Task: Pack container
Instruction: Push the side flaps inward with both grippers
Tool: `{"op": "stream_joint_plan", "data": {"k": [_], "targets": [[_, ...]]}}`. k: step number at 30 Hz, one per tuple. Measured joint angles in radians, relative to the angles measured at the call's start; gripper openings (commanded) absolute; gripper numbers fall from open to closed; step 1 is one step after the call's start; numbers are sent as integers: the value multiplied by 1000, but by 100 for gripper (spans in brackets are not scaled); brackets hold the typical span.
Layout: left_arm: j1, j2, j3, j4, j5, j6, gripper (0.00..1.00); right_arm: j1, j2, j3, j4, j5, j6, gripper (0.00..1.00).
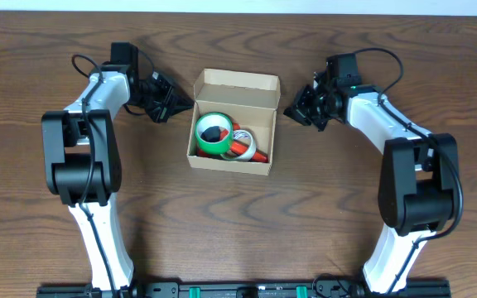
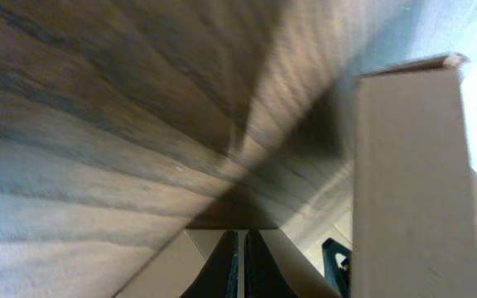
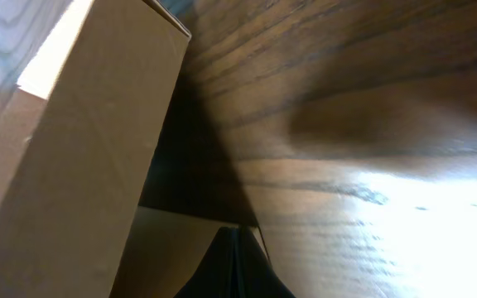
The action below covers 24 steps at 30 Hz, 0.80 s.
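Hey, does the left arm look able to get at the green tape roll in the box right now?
Probably yes: the box is open and nothing covers the green tape roll. The left gripper, shut beside the box, would have to rise over its wall and open.

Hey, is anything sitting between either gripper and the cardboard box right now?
Nothing visible. The left gripper and right gripper sit shut close beside the cardboard box, one on each side, with only bare table showing around them.
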Motion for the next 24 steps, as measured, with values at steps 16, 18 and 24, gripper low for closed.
{"op": "stream_joint_plan", "data": {"k": [16, 18, 24], "targets": [[-45, 40, 0, 85, 28, -26, 5, 69, 91, 0, 209, 5, 52, 1], [-45, 40, 0, 104, 35, -26, 5, 69, 92, 0, 250, 10, 49, 1], [-43, 40, 0, 135, 61, -11, 5, 69, 93, 0, 334, 21, -1, 1]]}}
